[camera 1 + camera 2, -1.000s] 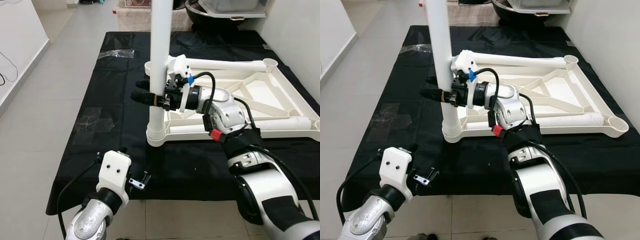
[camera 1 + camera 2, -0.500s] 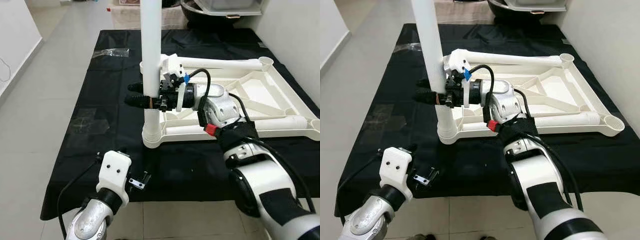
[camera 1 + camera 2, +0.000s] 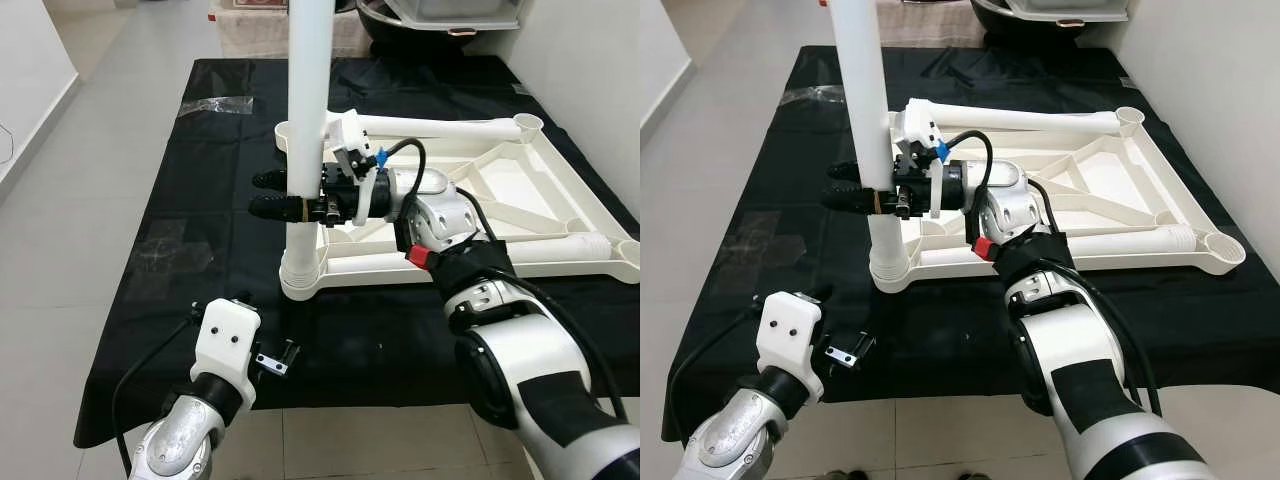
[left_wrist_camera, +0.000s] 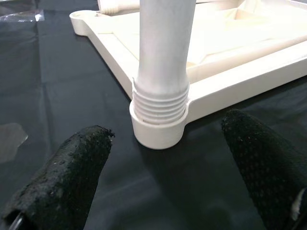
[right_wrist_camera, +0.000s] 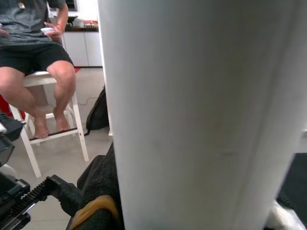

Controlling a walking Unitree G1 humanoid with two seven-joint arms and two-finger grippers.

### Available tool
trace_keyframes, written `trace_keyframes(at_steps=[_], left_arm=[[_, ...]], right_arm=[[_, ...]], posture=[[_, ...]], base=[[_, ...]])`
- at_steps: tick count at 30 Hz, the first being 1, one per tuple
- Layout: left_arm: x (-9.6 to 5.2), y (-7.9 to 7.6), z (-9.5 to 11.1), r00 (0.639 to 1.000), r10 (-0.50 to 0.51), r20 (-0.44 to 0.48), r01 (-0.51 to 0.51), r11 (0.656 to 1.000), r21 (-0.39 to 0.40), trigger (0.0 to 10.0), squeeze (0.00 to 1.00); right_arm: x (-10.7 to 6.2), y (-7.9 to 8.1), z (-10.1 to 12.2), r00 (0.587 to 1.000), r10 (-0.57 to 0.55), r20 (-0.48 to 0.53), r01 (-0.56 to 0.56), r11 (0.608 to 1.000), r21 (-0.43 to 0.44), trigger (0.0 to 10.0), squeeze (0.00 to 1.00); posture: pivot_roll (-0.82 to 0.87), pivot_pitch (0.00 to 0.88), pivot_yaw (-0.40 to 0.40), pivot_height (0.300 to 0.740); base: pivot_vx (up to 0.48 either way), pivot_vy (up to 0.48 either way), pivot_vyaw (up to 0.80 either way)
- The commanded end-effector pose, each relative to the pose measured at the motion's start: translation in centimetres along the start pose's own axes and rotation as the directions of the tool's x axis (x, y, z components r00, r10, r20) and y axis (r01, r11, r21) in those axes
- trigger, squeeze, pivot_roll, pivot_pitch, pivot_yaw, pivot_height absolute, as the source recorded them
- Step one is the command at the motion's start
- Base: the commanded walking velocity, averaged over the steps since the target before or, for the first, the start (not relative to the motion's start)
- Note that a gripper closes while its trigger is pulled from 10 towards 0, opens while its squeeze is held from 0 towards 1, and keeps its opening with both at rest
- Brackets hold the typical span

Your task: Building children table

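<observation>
- One leg (image 3: 304, 130) stands upright in the corner socket (image 3: 302, 281) at about 8 o'clock of the upturned table top (image 3: 570, 190); its thread shows, so it is probably not screwed fully home.
- Right gripper (image 3: 285, 193) clamps that leg.
- Left gripper (image 4: 158, 191), fingers apart, waits near the socket.
- Other corner sockets look unfilled.
- No readable writing.

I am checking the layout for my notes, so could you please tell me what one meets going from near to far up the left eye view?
Left gripper → socket at the table frame's near corner → right gripper clamped on the upright leg → clear plastic bag on the black cloth.
</observation>
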State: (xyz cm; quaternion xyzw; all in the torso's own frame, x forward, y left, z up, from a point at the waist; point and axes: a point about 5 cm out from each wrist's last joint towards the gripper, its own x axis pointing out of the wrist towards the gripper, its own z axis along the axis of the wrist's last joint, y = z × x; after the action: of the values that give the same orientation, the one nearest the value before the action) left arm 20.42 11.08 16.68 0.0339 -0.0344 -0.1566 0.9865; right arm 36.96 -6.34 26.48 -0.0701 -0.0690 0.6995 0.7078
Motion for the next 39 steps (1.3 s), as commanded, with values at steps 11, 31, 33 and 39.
trace_keyframes(at_steps=[11,31,33,39], left_arm=[[-0.2,0.0,-0.1,1.000,0.002,-0.013,-0.002,1.000,0.013,10.0,0.00],[-0.3,-0.4,0.0,1.000,0.001,-0.003,-0.001,1.000,0.010,10.0,0.00],[-0.3,-0.4,0.0,1.000,0.002,-0.003,-0.002,1.000,0.011,10.0,0.00],[-0.3,-0.2,0.0,1.000,0.006,-0.004,-0.006,1.000,0.013,10.0,0.00]], right_arm=[[-0.2,2.3,-5.8,0.977,0.173,-0.124,-0.141,0.963,0.228,10.0,0.00],[3.7,2.4,-5.3,0.938,0.226,-0.263,-0.180,0.965,0.188,10.0,0.00],[3.8,2.2,-5.4,0.945,0.195,-0.262,-0.148,0.971,0.189,10.0,0.00],[3.4,1.7,-5.8,0.969,0.078,-0.236,-0.027,0.977,0.212,10.0,0.00]], posture=[[0.16,0.210,-0.060,0.740],[0.16,0.189,-0.083,0.740],[0.16,0.188,-0.083,0.740],[0.15,0.185,-0.079,0.740]], base=[[0.000,0.000,0.00],[0.000,0.000,0.00],[0.000,0.000,0.00],[0.000,0.000,0.00]])
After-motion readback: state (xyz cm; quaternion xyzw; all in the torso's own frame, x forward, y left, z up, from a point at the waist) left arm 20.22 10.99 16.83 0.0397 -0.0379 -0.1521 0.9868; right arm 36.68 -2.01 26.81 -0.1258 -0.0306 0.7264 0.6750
